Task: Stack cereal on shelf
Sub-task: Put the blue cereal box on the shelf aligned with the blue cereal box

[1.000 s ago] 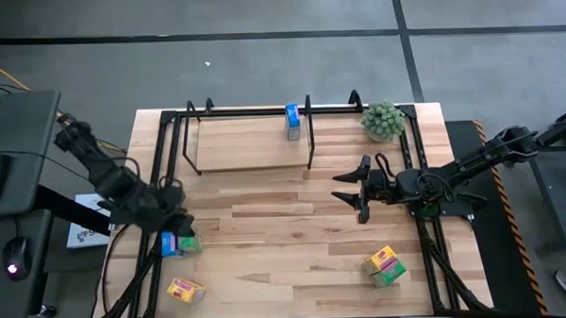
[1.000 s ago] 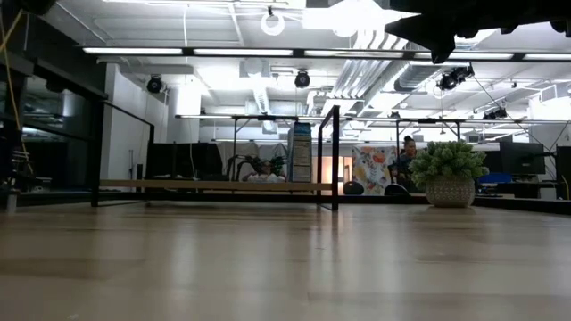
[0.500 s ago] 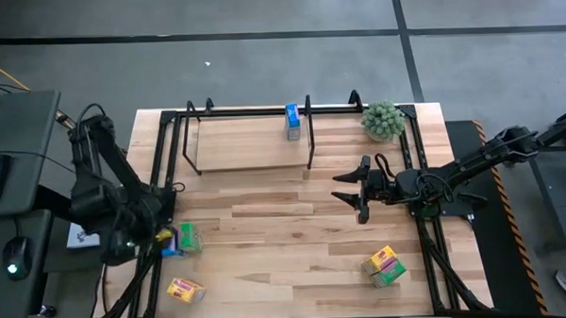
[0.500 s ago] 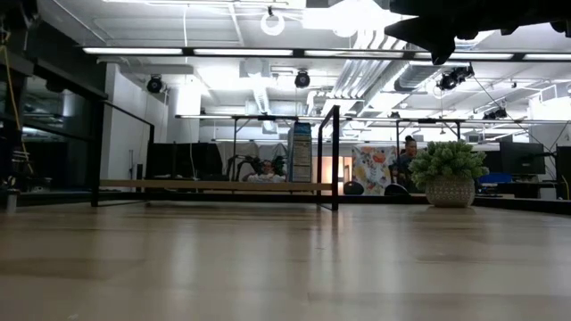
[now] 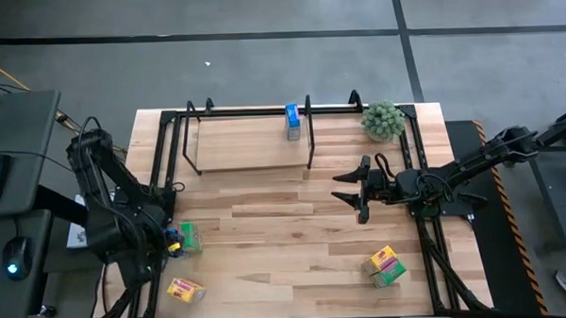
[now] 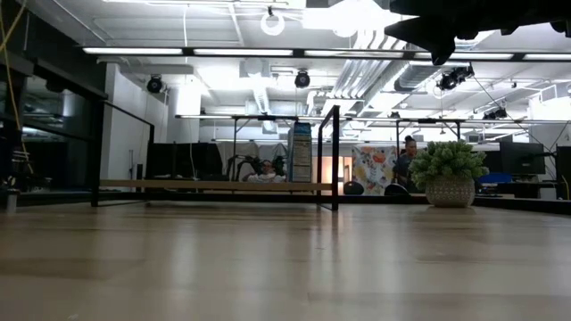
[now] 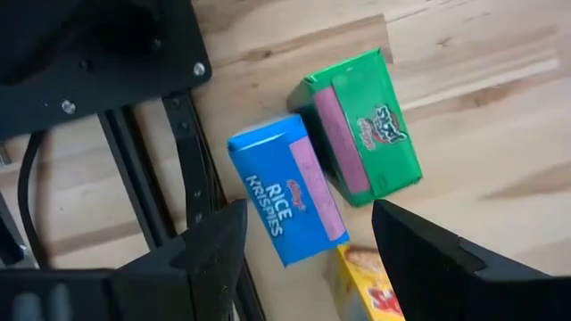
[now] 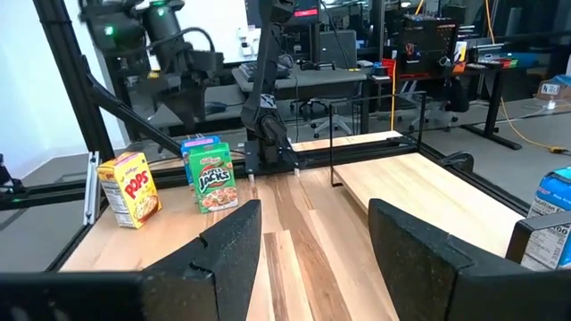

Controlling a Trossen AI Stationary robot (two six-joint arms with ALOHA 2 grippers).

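My left gripper (image 5: 169, 240) hangs open over a blue cereal box (image 7: 285, 187) and a green one (image 7: 361, 125), which stand side by side near the table's left edge. Its fingers touch neither box. A yellow box (image 5: 186, 291) stands closer to the near edge. Another blue box (image 5: 292, 121) stands on the shelf's wooden board (image 5: 245, 141) at its right end. A yellow-orange and green pair (image 5: 384, 266) sits near the right front. My right gripper (image 5: 352, 190) is open above the table's middle right, pointing left.
A fuzzy green plant in a pot (image 5: 383, 121) stands at the far right, beside the shelf. Black frame tubing (image 5: 161, 182) runs along the table's left and right sides. Bare planks (image 5: 276, 225) lie between the two grippers. People show in the room beyond (image 6: 406, 156).
My left arm has folded up and swung its elbow toward the near edge. Its gripper has stayed over the blue and green boxes and now covers most of the blue one in the high view. The right arm and all the boxes have kept still.
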